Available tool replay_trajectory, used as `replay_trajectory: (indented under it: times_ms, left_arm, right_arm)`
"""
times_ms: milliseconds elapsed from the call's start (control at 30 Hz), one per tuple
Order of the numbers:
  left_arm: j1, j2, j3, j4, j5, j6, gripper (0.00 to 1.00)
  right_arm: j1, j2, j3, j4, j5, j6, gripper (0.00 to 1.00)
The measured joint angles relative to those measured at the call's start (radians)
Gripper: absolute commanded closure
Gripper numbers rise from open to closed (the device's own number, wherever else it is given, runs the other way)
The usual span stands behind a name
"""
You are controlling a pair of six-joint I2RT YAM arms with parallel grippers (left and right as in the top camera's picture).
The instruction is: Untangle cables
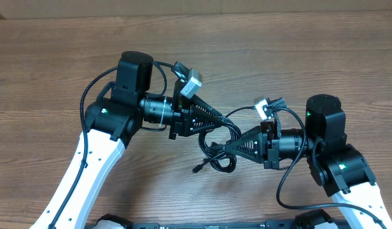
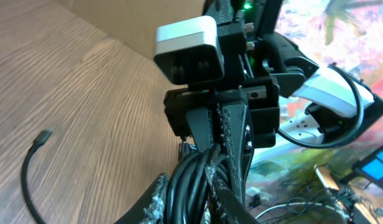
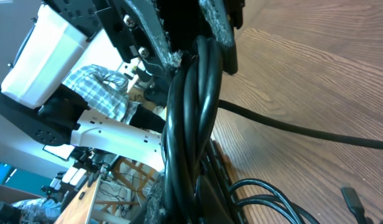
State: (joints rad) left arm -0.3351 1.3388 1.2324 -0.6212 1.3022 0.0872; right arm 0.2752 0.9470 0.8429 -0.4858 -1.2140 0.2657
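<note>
The cables (image 1: 216, 141) are a bundle of thin black cords, looped and tangled between my two grippers at the table's middle. My left gripper (image 1: 221, 121) reaches in from the left and is closing on the bundle. In the left wrist view the cords (image 2: 193, 163) run between its fingers (image 2: 155, 198). My right gripper (image 1: 228, 146) comes from the right and is shut on the same bundle (image 3: 188, 106), with loops (image 3: 266, 196) spilling beside it. One plug end (image 1: 198, 169) hangs loose above the table. Another loose cable end (image 2: 40, 139) shows in the left wrist view.
The wooden table (image 1: 49, 57) stretches out around the arms. Thicker black arm wires (image 1: 94, 86) loop beside the left arm, and more (image 1: 288, 178) beside the right arm. Both wrist cameras (image 1: 191, 83) sit close above the bundle.
</note>
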Motion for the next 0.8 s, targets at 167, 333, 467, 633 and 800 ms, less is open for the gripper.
replay_trajectory:
  times_ms: [167,333,467,633,800]
  left_arm:
    - [0.0,0.0,0.001,-0.052,-0.028,-0.012,0.79]
    - [0.0,0.0,0.001,-0.089,-0.045,-0.019,0.72]
    - [0.0,0.0,0.001,-0.09,-0.05,-0.028,0.96]
    - [0.0,-0.002,0.001,-0.09,-0.05,-0.029,0.96]
    - [0.0,-0.002,0.001,-0.121,-0.084,-0.029,0.96]
  right_arm:
    - [0.0,0.004,0.0,-0.002,0.017,0.0,0.96]
    - [0.0,0.004,0.0,0.0,0.028,0.0,0.96]
    - [0.0,0.004,0.0,0.0,0.033,0.0,0.96]
    - [0.0,0.004,0.0,0.0,0.042,0.0,0.96]
    - [0.0,0.007,0.0,-0.006,0.045,0.004,0.96]
